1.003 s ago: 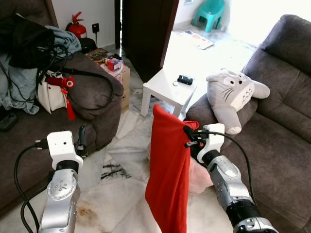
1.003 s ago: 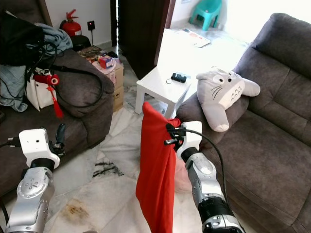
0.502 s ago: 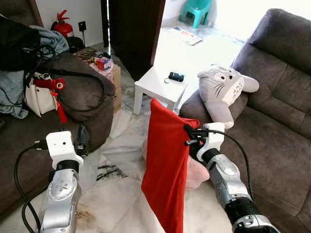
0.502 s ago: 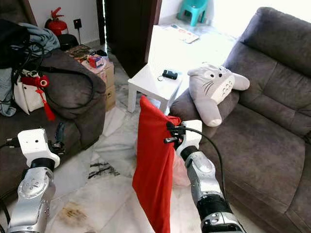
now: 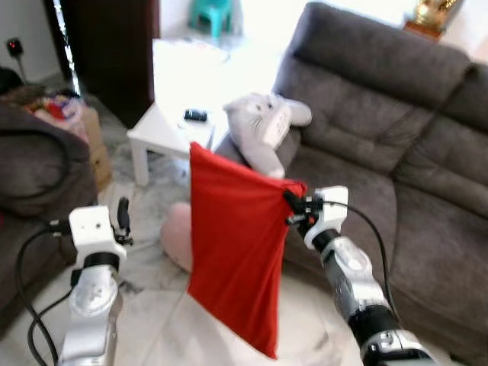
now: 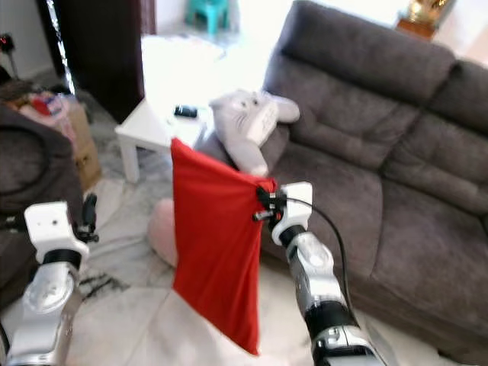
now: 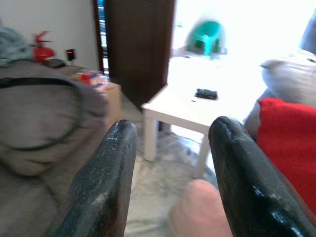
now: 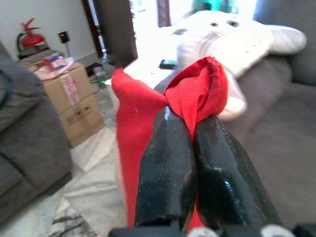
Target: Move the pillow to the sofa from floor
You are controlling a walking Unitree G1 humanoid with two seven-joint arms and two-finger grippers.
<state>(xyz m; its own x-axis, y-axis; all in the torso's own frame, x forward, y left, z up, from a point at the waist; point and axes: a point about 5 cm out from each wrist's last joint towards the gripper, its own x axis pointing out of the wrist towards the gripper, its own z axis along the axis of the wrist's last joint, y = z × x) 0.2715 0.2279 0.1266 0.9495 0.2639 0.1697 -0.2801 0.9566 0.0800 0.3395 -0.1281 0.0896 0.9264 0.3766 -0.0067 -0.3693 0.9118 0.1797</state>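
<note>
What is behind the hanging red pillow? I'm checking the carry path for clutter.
Behind the red pillow, held by the right end effector, a pink cushion pokes out on the floor, partly covered. The grey plush toy lies on the sofa above. Anything else behind it is hidden.

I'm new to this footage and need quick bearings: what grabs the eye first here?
The red pillow hangs in mid-air at centre, pinched by its top corner in the right gripper, in front of the grey sofa. A grey plush toy lies on the sofa's left end, beside a small white table.
</note>
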